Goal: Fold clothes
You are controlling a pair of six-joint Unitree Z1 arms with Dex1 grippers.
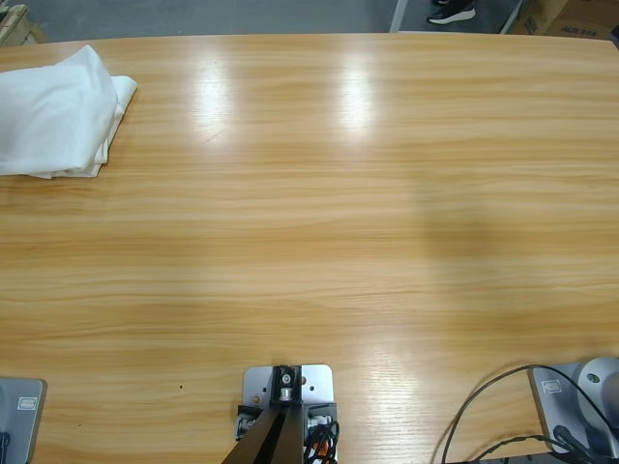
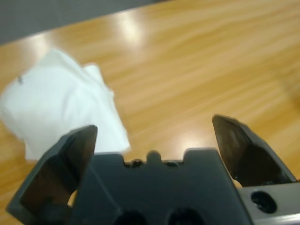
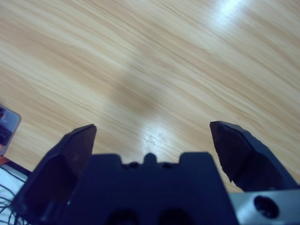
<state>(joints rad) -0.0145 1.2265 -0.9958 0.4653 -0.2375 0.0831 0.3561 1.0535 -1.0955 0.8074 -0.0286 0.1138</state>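
Folded clothes (image 1: 60,116) far left; right gripper (image 3: 152,136) sees table (image 3: 164,61)

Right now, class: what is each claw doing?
Left claw: open, holding nothing; the folded white clothes lie beyond it.
Right claw: open, empty, over bare table.

A white, soft fabric garment (image 1: 58,116) with a small dark mark lies folded on the honey-brown, streak-grained wooden counter (image 1: 329,222); both pincers' jaws are black.

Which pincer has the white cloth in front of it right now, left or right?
The left pincer: the folded white cloth lies on the table ahead of it, untouched. The right pincer faces only bare wood. Both are open.
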